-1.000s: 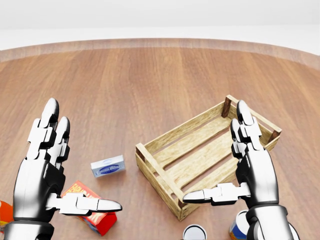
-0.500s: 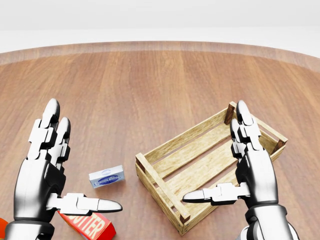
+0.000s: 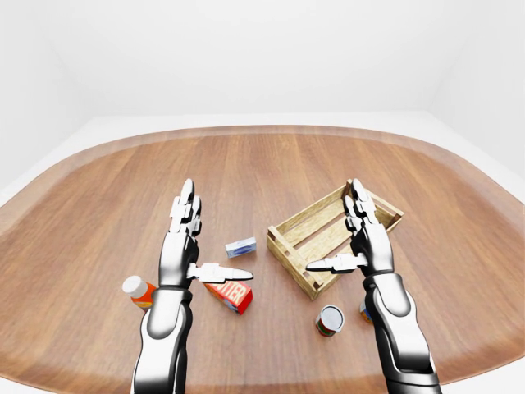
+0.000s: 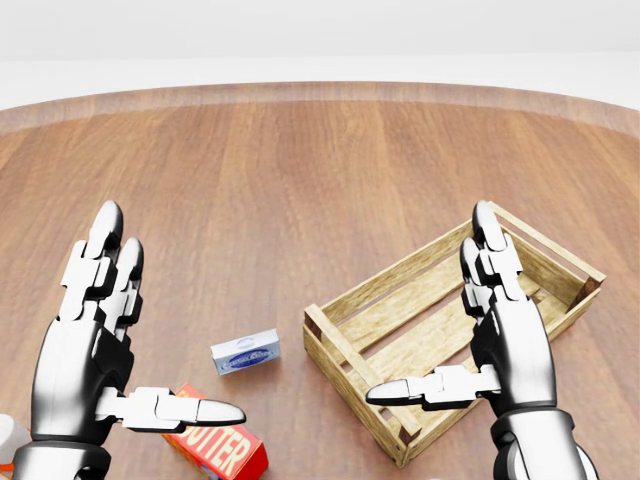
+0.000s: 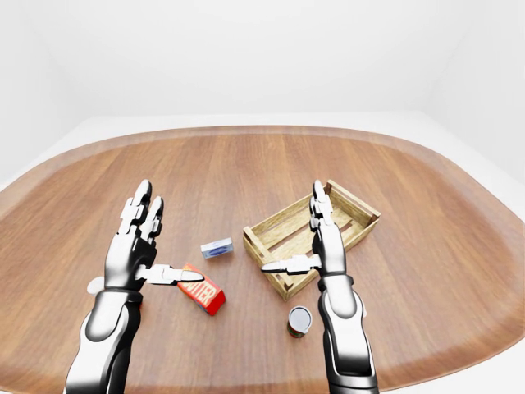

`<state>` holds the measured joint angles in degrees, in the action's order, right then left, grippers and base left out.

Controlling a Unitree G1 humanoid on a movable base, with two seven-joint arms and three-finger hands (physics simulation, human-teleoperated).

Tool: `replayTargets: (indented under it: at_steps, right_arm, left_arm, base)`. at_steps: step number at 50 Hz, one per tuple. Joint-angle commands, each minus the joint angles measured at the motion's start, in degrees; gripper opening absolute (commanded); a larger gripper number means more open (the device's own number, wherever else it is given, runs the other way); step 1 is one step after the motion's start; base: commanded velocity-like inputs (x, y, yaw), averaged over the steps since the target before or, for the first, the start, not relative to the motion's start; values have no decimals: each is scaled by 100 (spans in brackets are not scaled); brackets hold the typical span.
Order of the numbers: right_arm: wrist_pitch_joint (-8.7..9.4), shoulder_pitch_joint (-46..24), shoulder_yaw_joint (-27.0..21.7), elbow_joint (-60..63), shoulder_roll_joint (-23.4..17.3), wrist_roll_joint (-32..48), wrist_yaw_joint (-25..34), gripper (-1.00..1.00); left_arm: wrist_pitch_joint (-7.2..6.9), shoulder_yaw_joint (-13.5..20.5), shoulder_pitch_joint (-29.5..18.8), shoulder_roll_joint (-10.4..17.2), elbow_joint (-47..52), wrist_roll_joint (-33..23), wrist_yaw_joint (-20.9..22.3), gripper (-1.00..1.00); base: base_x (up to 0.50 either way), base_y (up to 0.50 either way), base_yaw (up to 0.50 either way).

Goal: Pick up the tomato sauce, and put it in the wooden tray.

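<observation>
The can I take for the tomato sauce (image 3: pixel 330 320), white-topped with a red and green label, stands upright at the bottom of the left-eye view, below the wooden tray (image 3: pixel 289 235). It falls outside the head view. The slatted tray lies empty on the round wooden table (image 3: pixel 246 164). My right hand (image 3: pixel 335 231) hovers open over the tray's near corner, above and apart from the can. Raised to the left of the tray, my left hand (image 3: pixel 209 238) is open and holds nothing.
A second can (image 3: pixel 363 310) is partly hidden behind my right forearm. A red butter box (image 3: pixel 228 294) lies under my left thumb, a small blue-white box (image 3: pixel 240 246) beside the tray, and an orange bottle with a white cap (image 3: pixel 138 290) at the far left.
The camera has moved: tray and boxes slid right in the head view, and the cans dropped out of its bottom edge. Both hands keep the same open pose.
</observation>
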<state>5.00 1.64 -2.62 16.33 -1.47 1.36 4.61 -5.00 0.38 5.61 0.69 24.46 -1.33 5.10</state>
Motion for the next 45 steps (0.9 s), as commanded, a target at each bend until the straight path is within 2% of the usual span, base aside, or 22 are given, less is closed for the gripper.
replayTargets:
  at_steps: [1,34,37,45]
  right_arm:
    - [0,11,28,-62,3,28,10,100]
    - [0,187,136,164,35,190,18,100]
    - [0,650,297,882,70,310,50,100]
    - [0,1062,435,1400,89,302,54,100]
  left_arm:
    - [0,4,-5,3,-20,3,7,100]
    - [0,57,-45,11,108,49,20,100]
    - [0,53,-39,11,119,43,22,100]
    - [0,165,-154,32,205,126,33,100]
  base:
    - [0,0,0]
    - [0,0,0]
    - [0,0,0]
    - [0,0,0]
